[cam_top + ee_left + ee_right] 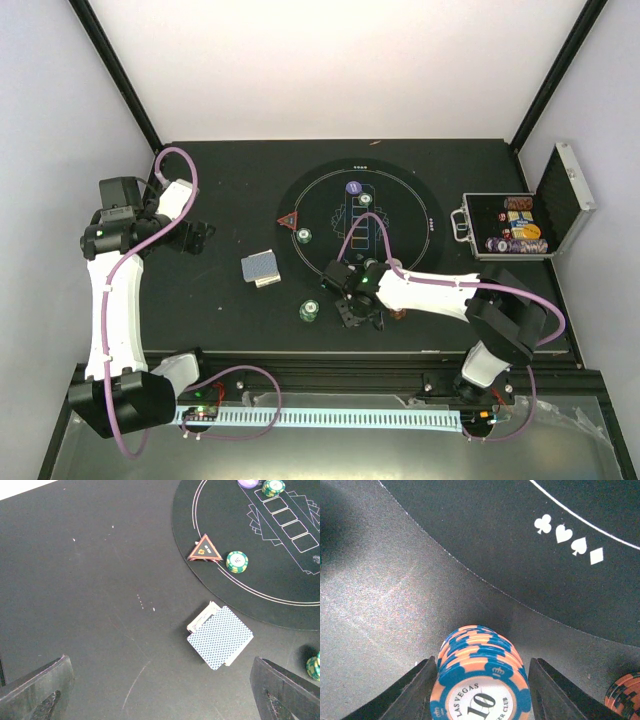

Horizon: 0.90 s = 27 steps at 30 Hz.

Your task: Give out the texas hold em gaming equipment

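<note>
R tool [481,667] straddling stack of orange-and-blue "Las Vegas 10" poker chips [480,652]; L tool [160,695] spread wide.
Stack just outside rim of round black mat w/ white lines [495,540], over dark counter [365,605]. L tool hangs near deck of grey-blue-backed cards [220,637]; red triangle marker [204,549] & green-white chip stack [237,561] at mat edge.

Worktop [90,580]: matt black, fine-grained, scuffed with pale scratches and specks. Round mat [225,525]: smoother matt black, white printed lines. Card deck [220,637]: paper-like, patterned grey-blue backs, dull. Chip stack [482,680], lower centre of right wrist view: smooth, slightly glossy, printed label. Case [572,195], right of top view: silver metal, ribbed lid.
</note>
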### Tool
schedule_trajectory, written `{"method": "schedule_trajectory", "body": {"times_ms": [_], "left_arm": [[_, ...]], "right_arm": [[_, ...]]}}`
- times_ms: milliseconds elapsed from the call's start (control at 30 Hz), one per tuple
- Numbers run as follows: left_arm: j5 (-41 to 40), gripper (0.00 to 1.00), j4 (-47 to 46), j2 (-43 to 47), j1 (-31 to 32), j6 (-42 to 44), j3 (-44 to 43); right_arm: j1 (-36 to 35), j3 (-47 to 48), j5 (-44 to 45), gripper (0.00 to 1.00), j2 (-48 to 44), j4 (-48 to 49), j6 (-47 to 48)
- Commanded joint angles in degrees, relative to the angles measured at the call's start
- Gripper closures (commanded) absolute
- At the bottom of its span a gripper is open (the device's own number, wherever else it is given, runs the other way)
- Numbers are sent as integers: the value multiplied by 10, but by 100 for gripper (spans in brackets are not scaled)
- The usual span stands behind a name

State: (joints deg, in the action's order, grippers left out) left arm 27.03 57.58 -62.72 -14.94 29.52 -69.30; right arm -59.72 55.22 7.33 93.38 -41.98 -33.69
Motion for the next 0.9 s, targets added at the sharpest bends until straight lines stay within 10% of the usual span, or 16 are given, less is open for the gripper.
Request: {"method": "schedule_trajectory", "body": {"times_ms": [0,867], "left_arm": [[4,1,12,4,-4,6,-22],[5,1,15,8,-5,8,-22]], "right_arm": [[-6,16,7,47,-14,-11,-8],[-9,47,33,76,-26,-45,-5]]}}
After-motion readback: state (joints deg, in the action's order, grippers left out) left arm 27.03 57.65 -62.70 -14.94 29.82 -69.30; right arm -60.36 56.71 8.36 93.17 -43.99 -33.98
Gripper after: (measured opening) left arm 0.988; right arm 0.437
